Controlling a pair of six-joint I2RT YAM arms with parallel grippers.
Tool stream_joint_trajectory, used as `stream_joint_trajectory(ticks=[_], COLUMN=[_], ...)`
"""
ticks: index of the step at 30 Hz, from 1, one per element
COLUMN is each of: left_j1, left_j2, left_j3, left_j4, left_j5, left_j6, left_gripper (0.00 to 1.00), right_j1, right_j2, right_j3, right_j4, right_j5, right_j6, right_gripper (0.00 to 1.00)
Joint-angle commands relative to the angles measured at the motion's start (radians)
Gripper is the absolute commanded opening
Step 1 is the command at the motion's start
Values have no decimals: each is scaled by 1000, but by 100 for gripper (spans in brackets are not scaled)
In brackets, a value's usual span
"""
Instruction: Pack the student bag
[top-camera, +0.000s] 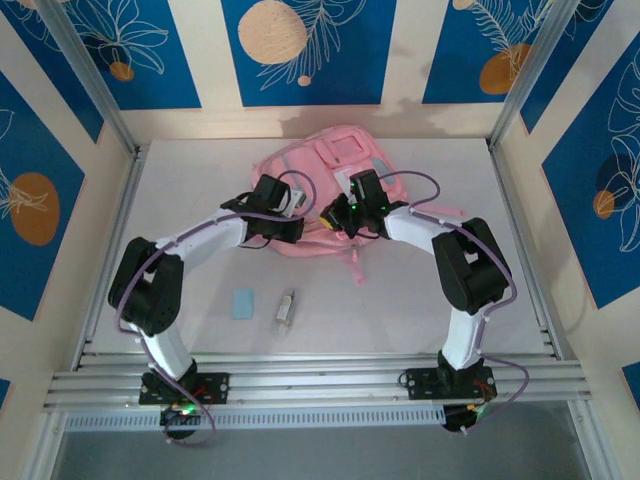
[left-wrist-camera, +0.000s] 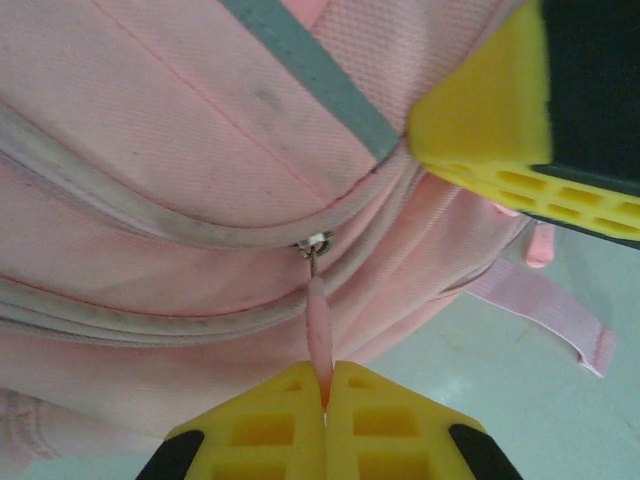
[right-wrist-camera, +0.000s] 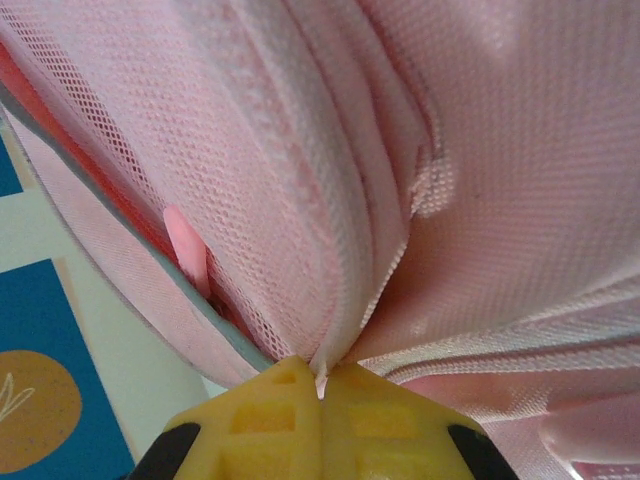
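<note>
The student bag (top-camera: 335, 175) lies flat on the white table (top-camera: 420, 300), at the far side, and both arms reach in to its near edge, side by side.

The left gripper (left-wrist-camera: 325, 412) has its yellow fingers (left-wrist-camera: 265, 430) pressed together on the tip of a thin pink zip pull (left-wrist-camera: 318, 325). The pull runs straight up from the fingertips to a small metal slider (left-wrist-camera: 315, 243) sitting on a curved zip line of the bag. Above the slider a grey-blue band of trim (left-wrist-camera: 310, 70) crosses the pink cloth at a slant. To the right of these fingers a pink strap (left-wrist-camera: 545, 312) trails off the bag onto the table. Up and to the right of them sits a yellow finger (left-wrist-camera: 485, 110) of the right gripper (right-wrist-camera: 320, 385), close against the bag.

The right gripper's own fingers (right-wrist-camera: 265, 420) are also pressed together, nipping a fold of the bag's pink mesh cloth (right-wrist-camera: 330, 250) between their tips. The cloth rises straight from the pinch in several layers. To the left of those fingers a small pink tab (right-wrist-camera: 188, 245) pokes out from between the layers.

From above, the left gripper (top-camera: 298, 222) and right gripper (top-camera: 335, 216) are close together at the bag's edge. On the near side of them, well apart from the bag, lie a flat light blue rectangle (top-camera: 243, 303) and just beside it a small pale oblong thing (top-camera: 287, 308) that I can't make out.
</note>
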Motion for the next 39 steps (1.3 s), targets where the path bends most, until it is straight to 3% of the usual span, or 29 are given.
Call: stream_joint_trajectory(ticks=[1,7,13,20,24,25,29,39], left_j1=[-6,24,66,67,59,51,27,-2], left_j2=[18,-7,-37,-53,-58,-60,-81,-117], left_j3=[26,-7,-10,-45,-77,-85,-124,-129], left_j4=[9,45,60,99,131,133,132,116], left_j5=[-49,-120,-99,104,258,278,289,262], left_j6=[29,69,88,137,101,94,72,55], left_gripper=[0,0,0,0,0,0,0,0], right_j1=[-21,-44,-61,-74,-80,-85,-96,-69], right_j2=[-37,-53,-73,-87,-87,-92,-131,-164], right_j3=[-46,-77,-86,-88,-79,-79,-91,-26], right_j4=[-64,-71,-93,-98,-111,-116,-112,-129], right_j5=[114,94,100,89,76,74,40,3], right_j6=[-61,-87,-122,-145,-163,-160,-133,-108], right_gripper=[0,0,0,0,0,1,29,37])
